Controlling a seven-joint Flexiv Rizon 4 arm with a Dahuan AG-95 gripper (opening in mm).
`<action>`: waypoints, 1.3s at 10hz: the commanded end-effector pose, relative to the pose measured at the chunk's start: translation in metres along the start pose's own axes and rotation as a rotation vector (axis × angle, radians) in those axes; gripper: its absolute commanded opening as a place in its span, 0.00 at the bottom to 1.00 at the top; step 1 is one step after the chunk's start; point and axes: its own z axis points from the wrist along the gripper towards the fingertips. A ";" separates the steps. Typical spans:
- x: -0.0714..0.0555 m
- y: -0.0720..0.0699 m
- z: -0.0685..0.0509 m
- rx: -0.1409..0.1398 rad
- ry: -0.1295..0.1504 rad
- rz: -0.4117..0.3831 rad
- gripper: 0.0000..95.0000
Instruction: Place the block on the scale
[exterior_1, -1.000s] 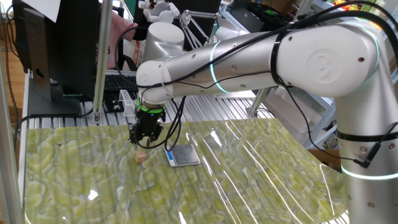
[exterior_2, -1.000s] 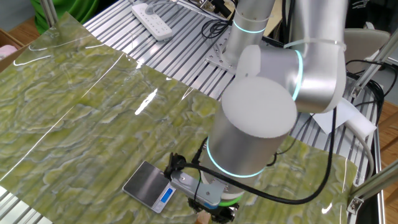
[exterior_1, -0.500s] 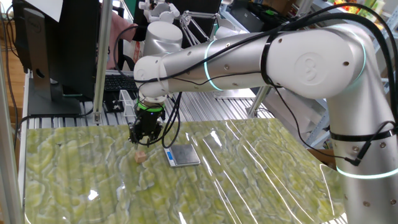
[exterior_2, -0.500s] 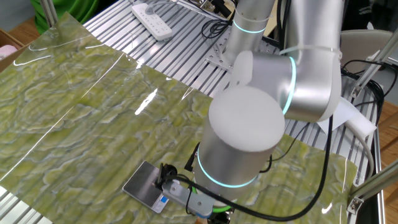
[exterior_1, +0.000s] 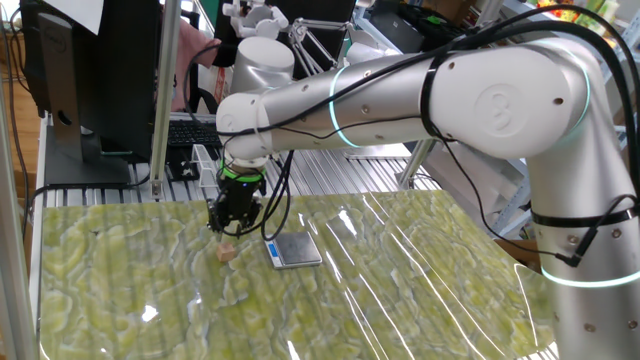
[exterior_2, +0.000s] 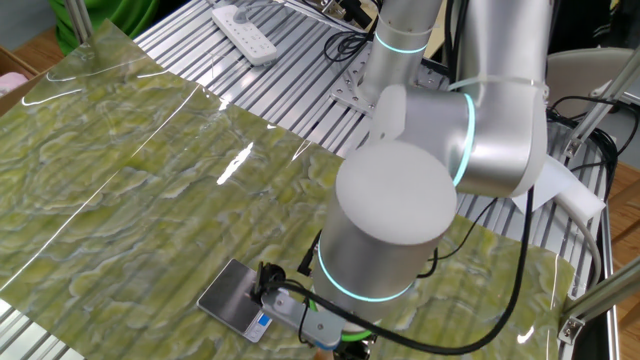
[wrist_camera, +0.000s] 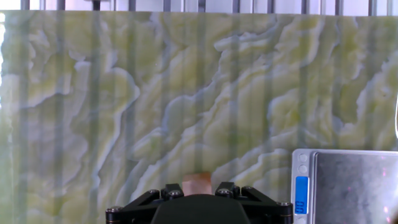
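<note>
A: Compared with one second ago, we see that the big elbow of the arm has hardly moved in both fixed views, and the gripper (exterior_1: 229, 232) has stayed at nearly the same place above the green marbled mat (exterior_1: 400, 290).

B: Yes, and the block (exterior_1: 227, 252) has not changed place. We see it as a very small tan-pinkish cube with a wooden look, lying on the mat directly under the gripper.

A: In the hand view only its top face shows, just above the dark gripper body, so we cannot see how close the fingers come to its sides.

B: Agreed. Still, the jaws are partly open, but we cannot tell if they touch the block.

A: The scale (exterior_1: 294, 250) lies just beside the block. It is flat and square, with a dark grey metallic plate and a white strip with a small blue display along one edge.

B: Its plate is much bigger than the block, and the block is not on it.
</note>
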 end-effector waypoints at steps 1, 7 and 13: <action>0.000 0.002 0.003 -0.001 0.001 0.006 0.40; 0.000 0.000 0.010 0.000 -0.002 0.003 0.40; 0.006 0.003 0.018 0.002 -0.003 0.018 0.40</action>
